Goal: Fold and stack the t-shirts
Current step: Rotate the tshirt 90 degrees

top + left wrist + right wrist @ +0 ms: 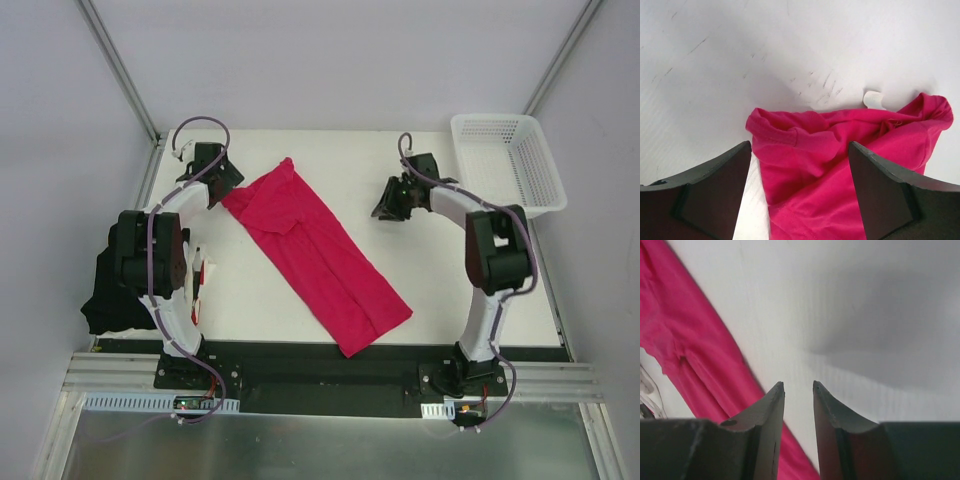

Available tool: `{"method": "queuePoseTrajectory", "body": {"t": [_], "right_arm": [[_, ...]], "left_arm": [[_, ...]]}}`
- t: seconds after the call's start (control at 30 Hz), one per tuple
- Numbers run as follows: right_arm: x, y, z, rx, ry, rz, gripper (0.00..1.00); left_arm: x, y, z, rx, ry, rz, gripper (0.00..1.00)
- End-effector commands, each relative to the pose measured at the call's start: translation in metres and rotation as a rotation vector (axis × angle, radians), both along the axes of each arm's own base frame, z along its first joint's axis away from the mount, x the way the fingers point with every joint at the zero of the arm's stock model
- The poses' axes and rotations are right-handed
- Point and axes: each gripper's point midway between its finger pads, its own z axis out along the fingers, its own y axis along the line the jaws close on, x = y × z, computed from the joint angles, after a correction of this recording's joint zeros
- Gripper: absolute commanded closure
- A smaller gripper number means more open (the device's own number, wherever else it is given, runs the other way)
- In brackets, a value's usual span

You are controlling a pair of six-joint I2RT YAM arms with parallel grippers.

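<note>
Seeing the crimson-pink t-shirt [318, 255] laid diagonally on the table [450, 290], between both arms, already folded lengthwise into one long narrow strip. Not yet folded crosswise, so too long for stacking as it lies. Judging from this, somewhere near the middle of the work on this one shirt.

Finding the left gripper [222, 185] just over the far end of the strip, at the collar side, with jaws spread wide on either side of the cloth and pinching nothing so far. Finding the right gripper [392, 200] apart from the shirt, on its right side, over bare table, with jaws narrow, almost together, and nothing between them.

Noting a dark heap of other t-shirts [105, 295] at the left edge of the table, beside the left arm, with small white and red edges showing. Cannot tell whether folded or only dropped there. Noting also a white basket [510, 160] at the far right corner.

Probably left to do: grasp the far end, bring it over toward the near end, flatten, then place on a stack and repeat for the remaining shirts.
</note>
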Motion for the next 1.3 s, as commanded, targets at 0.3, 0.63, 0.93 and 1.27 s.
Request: {"method": "queuePoseTrajectory", "body": {"t": [0.3,0.63,0.93,1.27], "right_arm": [[0.081,0.095,-0.004,0.171,-0.028,0.143,0.69],[0.083,0.141,-0.023,0.226,0.011,0.201,0.70],[0.058,0.177,-0.037,0.274,0.058,0.255,0.70],[0.054,0.189,-0.044,0.318,0.076,0.264,0.90]], "left_arm": [[0.009,0.004,0.028,0.025,-0.073,-0.023,0.23],[0.009,-0.002,0.039,0.013,-0.102,-0.067,0.23],[0.014,-0.006,0.052,0.022,-0.148,-0.112,0.22],[0.007,-0.003,0.050,0.021,-0.142,-0.104,0.22]]}}
